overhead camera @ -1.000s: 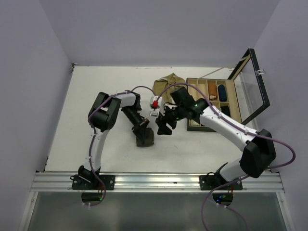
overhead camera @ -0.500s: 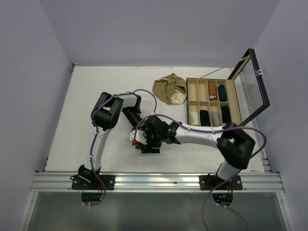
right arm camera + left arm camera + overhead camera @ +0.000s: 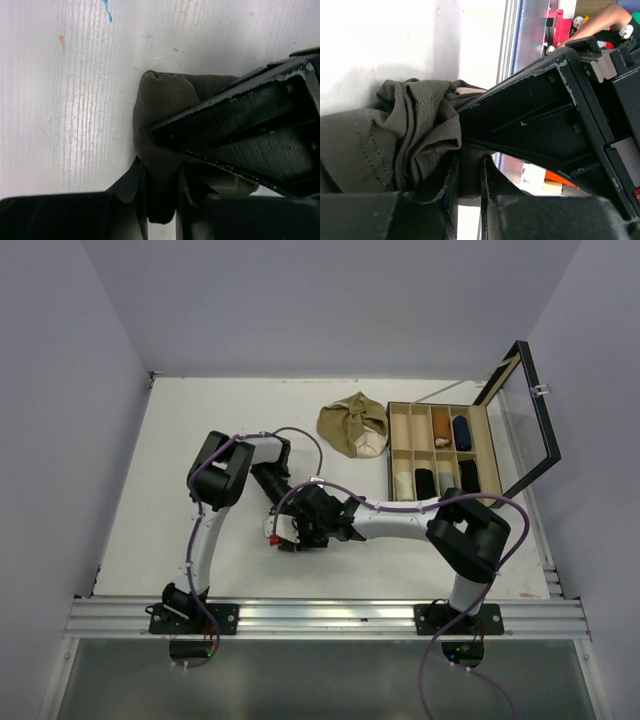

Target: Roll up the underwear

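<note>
White laminate tabletop (image 3: 170, 450), faintly streaked and carrying small blue and orange specks, sits within pale lavender walls. Near its middle, both arms converge on the dark brown cloth underwear (image 3: 395, 140), a soft knit bunched into thick ridged folds with visible stitch lines. Left gripper (image 3: 470, 192): black fingers drawn narrow, pinching a fold of that cloth between them. Right gripper (image 3: 160, 197): likewise narrow, clamped on a rounded lobe of the same garment, which lies on the table. Each gripper's scuffed black finger crosses the other's wrist view.

Well apart, at the far side, the olive-tan cloth underwear (image 3: 350, 420) lies crumpled in a loose mound with its cream waistband showing. It sits just beside a tan wooden divided box (image 3: 401, 426) whose black-framed glass lid (image 3: 525, 415) stands raised. Several compartments hold small rolled items.
</note>
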Motion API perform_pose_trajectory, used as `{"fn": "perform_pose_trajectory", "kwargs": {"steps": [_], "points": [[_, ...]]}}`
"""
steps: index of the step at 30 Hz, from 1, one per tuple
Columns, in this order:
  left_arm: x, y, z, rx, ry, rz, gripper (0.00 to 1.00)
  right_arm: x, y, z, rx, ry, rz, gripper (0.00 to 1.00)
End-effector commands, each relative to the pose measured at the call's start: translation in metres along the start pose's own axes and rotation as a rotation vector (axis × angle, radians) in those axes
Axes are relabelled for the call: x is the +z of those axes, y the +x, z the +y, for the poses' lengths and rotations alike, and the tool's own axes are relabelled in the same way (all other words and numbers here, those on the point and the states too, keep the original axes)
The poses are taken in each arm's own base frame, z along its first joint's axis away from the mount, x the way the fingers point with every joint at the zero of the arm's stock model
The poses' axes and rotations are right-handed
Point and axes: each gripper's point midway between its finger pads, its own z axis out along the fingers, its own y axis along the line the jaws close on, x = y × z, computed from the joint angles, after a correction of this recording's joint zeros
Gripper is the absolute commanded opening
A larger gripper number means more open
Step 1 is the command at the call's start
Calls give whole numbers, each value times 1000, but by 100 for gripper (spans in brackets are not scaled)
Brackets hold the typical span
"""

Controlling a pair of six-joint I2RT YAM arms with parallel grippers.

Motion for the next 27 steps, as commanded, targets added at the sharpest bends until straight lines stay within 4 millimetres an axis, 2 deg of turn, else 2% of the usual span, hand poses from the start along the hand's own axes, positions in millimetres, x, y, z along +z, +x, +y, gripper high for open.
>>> {"fn": "perform_pose_trajectory", "kwargs": {"steps": [1,4,5,6,7,8,9,10,12,13,14,15,16,17,18,19,20,22,23,24,25,26,27], "points": [[-12,6,88,258,-268,86,18,9,-7,16,-15,-76,-58,0],[-25,-5,69,306,-295,26,21,3,-9,31,22,-166,-70,0],[-34,-13,56,347,-324,-3,23,1,-14,32,33,-191,-80,0],[-41,-12,48,353,-335,-27,28,-1,-6,37,75,-230,-60,0],[-47,-16,38,371,-341,-55,30,-3,-9,41,97,-273,-82,0],[-61,-23,18,424,-382,-90,34,-5,-8,37,124,-282,-91,0],[-72,-23,6,438,-396,-127,35,-4,-3,40,158,-309,-80,0],[-88,-29,-15,494,-447,-164,35,-4,-4,44,180,-343,-89,0],[-117,-26,-32,518,-517,-232,38,-6,-3,39,249,-380,-91,0],[-132,-27,-49,560,-572,-266,38,0,3,42,284,-414,-74,0],[-144,-24,-55,567,-605,-294,40,0,-5,39,304,-440,-100,0],[-162,-16,-58,559,-648,-338,40,0,0,36,354,-455,-92,0],[-172,-12,-64,564,-674,-365,40,7,8,38,389,-482,-72,0],[-183,-8,-79,596,-727,-399,40,11,5,31,404,-488,-74,0],[-195,3,-82,596,-768,-439,41,11,9,33,443,-517,-59,0],[-199,6,-88,622,-801,-448,41,13,12,34,469,-541,-47,0],[-210,15,-106,666,-892,-478,43,23,15,32,497,-565,-32,0],[-208,25,-108,713,-986,-482,45,25,19,34,569,-614,-28,0],[-207,28,-129,787,-1069,-497,49,31,22,34,591,-628,-25,0],[-199,32,-123,804,-1095,-507,51,32,25,35,615,-642,-19,0],[-196,38,-137,858,-1173,-502,53,34,27,36,627,-656,-7,0],[-173,43,-124,867,-1153,-467,54,39,32,36,646,-675,13,0],[-168,44,-120,899,-1204,-425,55,42,34,38,660,-688,21,0]]}}
